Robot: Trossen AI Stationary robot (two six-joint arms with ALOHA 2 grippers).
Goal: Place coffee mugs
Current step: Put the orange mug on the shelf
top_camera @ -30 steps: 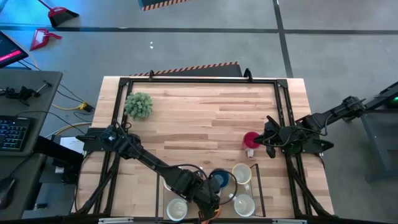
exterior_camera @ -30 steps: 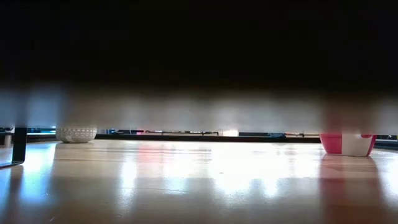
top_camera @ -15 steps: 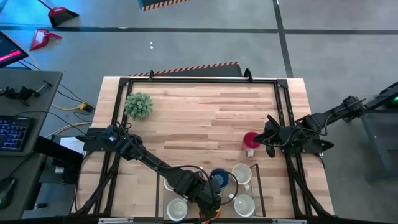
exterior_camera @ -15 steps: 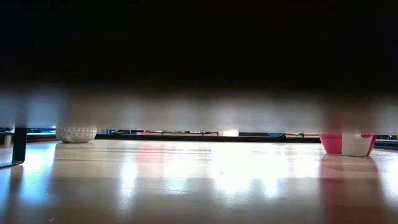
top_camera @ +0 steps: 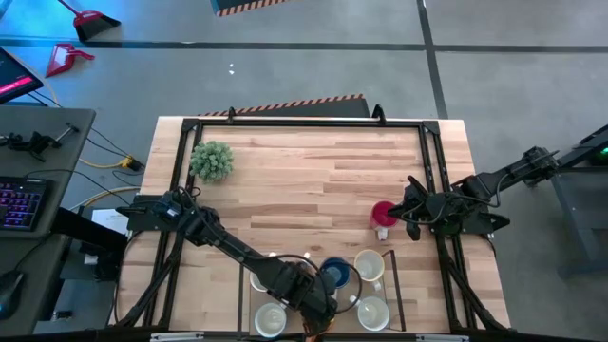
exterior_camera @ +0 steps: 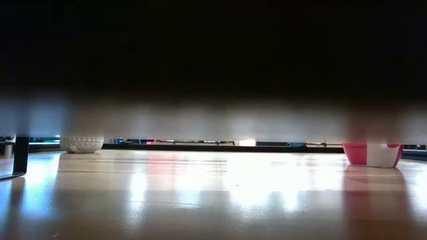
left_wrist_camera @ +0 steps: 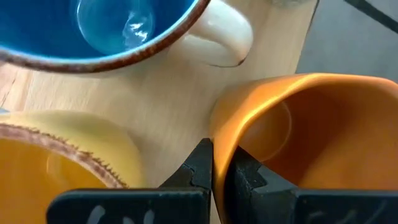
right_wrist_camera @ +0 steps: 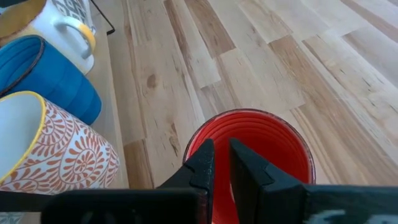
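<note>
On the left of the desk (top_camera: 313,171) we see the bushy green potted plant (top_camera: 211,160), standing near the far left corner, well apart from everything else.

Moving right along the near edge, our left gripper (left_wrist_camera: 222,167) sits among the cluster of mugs. Its fingers are clenched on the rim of an orange mug (left_wrist_camera: 311,134), one finger inside the wall and one outside. Just beside it in the left wrist view lie a second orange mug (left_wrist_camera: 56,165) with a speckled brown rim and the blue mug (left_wrist_camera: 99,28), whose pale handle nearly touches the held mug. From above, the blue mug (top_camera: 334,274) stands between our left arm and two cream mugs (top_camera: 370,266) (another white one shows at the near edge, left of the arm).

Farther right, apart from the cluster, the red mug (top_camera: 383,215) stands upright on the desk. Our right gripper (right_wrist_camera: 222,163) hovers over it, its fingers slightly apart. The right wrist view also shows a cream mug with an orange pattern (right_wrist_camera: 56,152) close by.
</note>
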